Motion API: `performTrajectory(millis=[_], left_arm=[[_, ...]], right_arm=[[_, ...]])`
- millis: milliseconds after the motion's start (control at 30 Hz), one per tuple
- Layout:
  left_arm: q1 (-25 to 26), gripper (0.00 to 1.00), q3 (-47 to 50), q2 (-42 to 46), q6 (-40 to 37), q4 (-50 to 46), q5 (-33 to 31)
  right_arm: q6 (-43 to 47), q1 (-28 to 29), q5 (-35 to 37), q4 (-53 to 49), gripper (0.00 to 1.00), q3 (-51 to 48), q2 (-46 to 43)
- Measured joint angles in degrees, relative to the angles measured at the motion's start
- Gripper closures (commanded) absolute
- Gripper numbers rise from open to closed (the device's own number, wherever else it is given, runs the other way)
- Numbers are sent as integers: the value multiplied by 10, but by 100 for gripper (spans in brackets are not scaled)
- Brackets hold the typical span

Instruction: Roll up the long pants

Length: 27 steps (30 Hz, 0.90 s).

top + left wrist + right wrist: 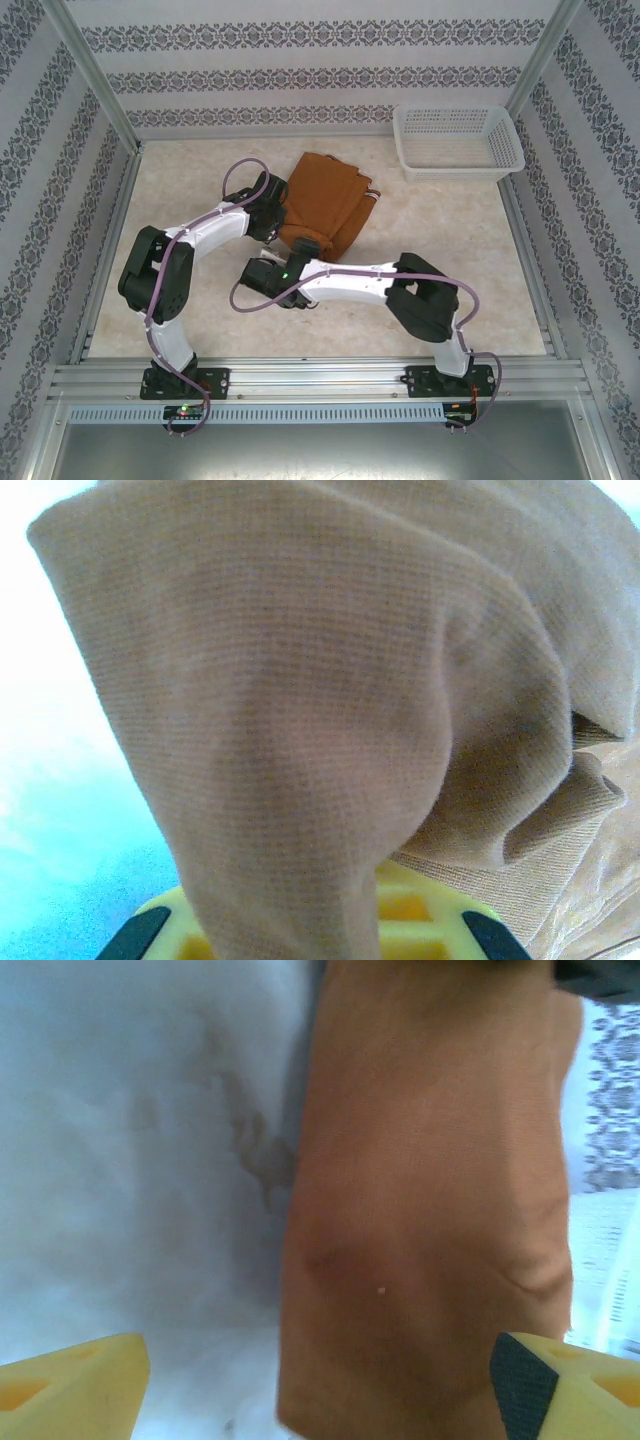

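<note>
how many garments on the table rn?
1. The long pants, bunched on the table toward the far side, left of the white basket. Their folds could hide something smaller.

Bare worktop (pixel 450 230) at 3 and 9 o'clock, wide lanes there. A white basket (pixel 458 168) blocks the 1 o'clock corner. The long pants (pixel 325 205) heap sits at 12, with left arm (pixel 215 228) and right arm (pixel 350 282) crowding the centre beside it.
</note>
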<state>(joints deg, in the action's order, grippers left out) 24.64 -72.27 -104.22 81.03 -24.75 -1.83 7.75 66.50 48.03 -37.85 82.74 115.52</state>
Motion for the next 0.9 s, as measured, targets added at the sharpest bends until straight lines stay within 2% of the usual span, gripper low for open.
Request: performTrajectory(millis=[133, 200, 233, 267, 300, 333, 467, 500, 567, 600, 633, 667, 700, 900], left_arm=[[0, 100, 0, 0, 0, 0, 3], [0, 100, 0, 1, 0, 0, 6], [0, 100, 1, 1, 0, 4, 5], [-2, 100, 1, 1, 0, 12, 4], [-5, 100, 3, 1, 0, 17, 5], [-7, 100, 5, 4, 0, 20, 5], [-10, 100, 16, 14, -5, 32, 5], [-10, 91, 18, 16, -5, 33, 5], [-10, 46, 19, 19, -7, 31, 6], [-10, 28, 19, 21, -9, 32, 8], [-11, 12, 19, 24, -9, 32, 8], [-12, 3, 18, 28, -9, 31, 8], [-11, 0, 16, 32, -11, 29, 8], [-23, 0, 7, 69, -23, -5, 7]], right_arm=[[57, -21, 54, 67, 14, -7, 28], [92, -35, 73, 108, 24, -12, 34], [109, -43, 81, 122, 32, -13, 39], [122, -47, 83, 138, 48, -14, 40], [131, -49, 82, 148, 80, -15, 40], [137, -51, 78, 153, 100, -16, 40], [135, -56, 44, 156, 100, -15, 34], [134, -58, 33, 153, 100, -15, 31], [126, -63, 3, 142, 100, -15, 20], [120, -67, -14, 134, 100, -15, 14], [113, -71, -34, 126, 100, -15, 5], [104, -75, -55, 118, 100, -16, -4], [93, -79, -72, 109, 100, -16, -13], [20, -152, -177, 50, 100, -24, -62]])
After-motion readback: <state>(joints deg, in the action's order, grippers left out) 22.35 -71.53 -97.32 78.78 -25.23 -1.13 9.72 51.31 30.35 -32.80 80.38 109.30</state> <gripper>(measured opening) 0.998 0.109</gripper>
